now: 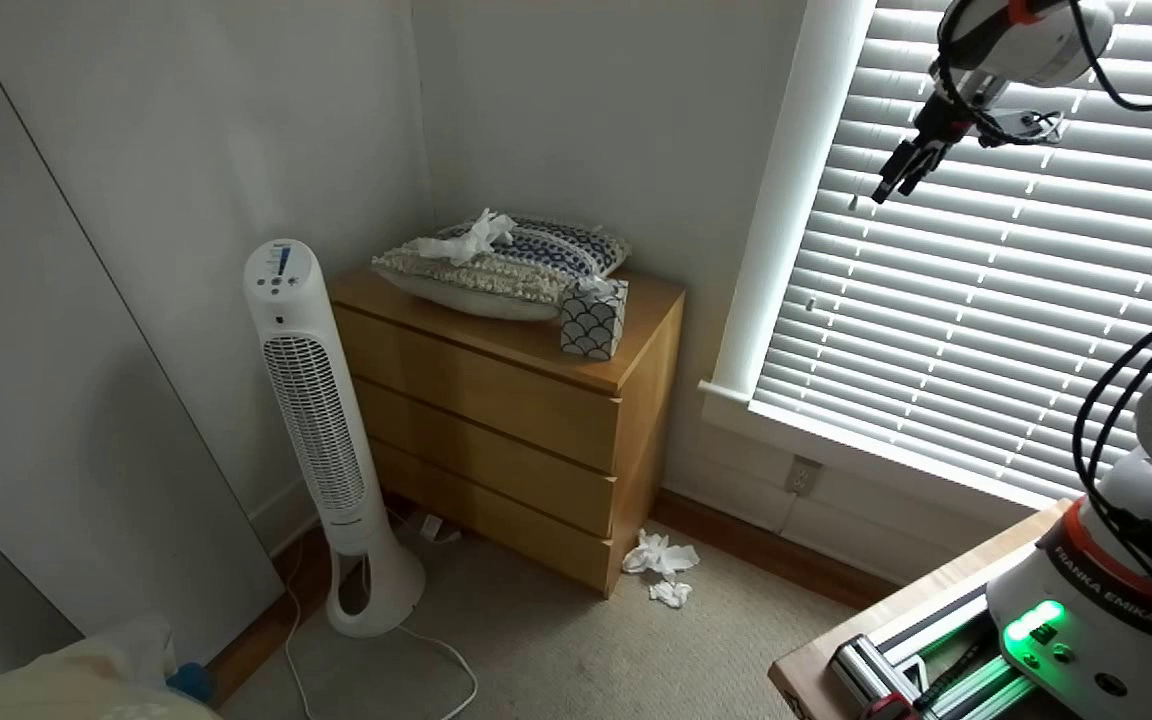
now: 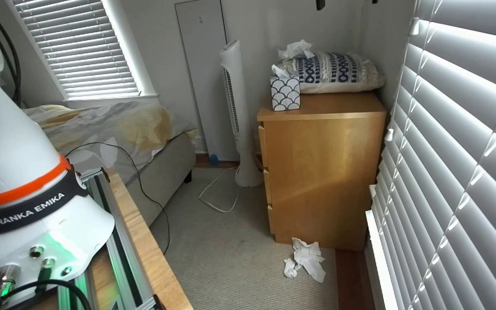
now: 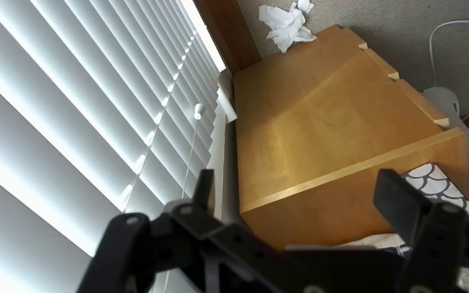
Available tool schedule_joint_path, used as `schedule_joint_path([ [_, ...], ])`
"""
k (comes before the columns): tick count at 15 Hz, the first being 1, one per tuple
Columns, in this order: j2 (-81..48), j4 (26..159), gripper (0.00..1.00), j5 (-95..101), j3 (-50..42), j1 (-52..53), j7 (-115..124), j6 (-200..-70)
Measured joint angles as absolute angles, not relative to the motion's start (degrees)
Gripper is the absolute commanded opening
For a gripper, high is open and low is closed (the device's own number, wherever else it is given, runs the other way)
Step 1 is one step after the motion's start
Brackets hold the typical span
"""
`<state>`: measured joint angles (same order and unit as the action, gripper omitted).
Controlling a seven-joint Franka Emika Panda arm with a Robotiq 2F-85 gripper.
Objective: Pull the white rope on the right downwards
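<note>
Two thin white cords with small white end knobs hang in front of the window blind. In an exterior view, the higher knob (image 2: 414,26) and the lower knob (image 2: 389,134) hang on the blind's left side; small knobs also show in an exterior view (image 1: 853,203). In the wrist view one knob (image 3: 199,110) and its cord (image 3: 190,156) lie left of the jaws. My gripper (image 3: 297,179) is open with nothing between its fingers. In an exterior view the gripper (image 1: 892,194) points down near the higher knob; only its fingertips (image 2: 347,3) show at the top of an exterior view.
The white slatted blind (image 1: 976,290) is close beside the gripper. A wooden dresser (image 2: 321,172) bears a cushion (image 2: 338,71) and a tissue box (image 2: 285,92). A white tower fan (image 1: 316,420) stands beside it. Crumpled tissues (image 2: 308,258) lie on the floor.
</note>
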<state>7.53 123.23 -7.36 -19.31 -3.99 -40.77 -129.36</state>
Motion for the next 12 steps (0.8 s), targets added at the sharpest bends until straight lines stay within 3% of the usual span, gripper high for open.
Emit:
schedule_joint_path([
  [2, 5.05, 121.64, 1.0, -7.95, -19.12, -4.83, -41.22, -129.87],
  [3, 3.87, 120.95, 0.92, -8.29, -18.94, -5.27, -41.43, -130.53],
  [4, 2.74, 120.25, 0.75, -8.61, -18.7, -5.72, -41.68, -131.4],
  [6, 0.67, 118.93, 0.62, -9.2, -18.15, -6.67, -42.2, -133.17],
  [9, -1.91, 116.81, 0.57, -10.03, -17.09, -8.07, -42.94, -133.9],
  [12, -3.84, 114.97, 0.66, -10.22, -15.93, -9.37, -43.04, -133.93],
])
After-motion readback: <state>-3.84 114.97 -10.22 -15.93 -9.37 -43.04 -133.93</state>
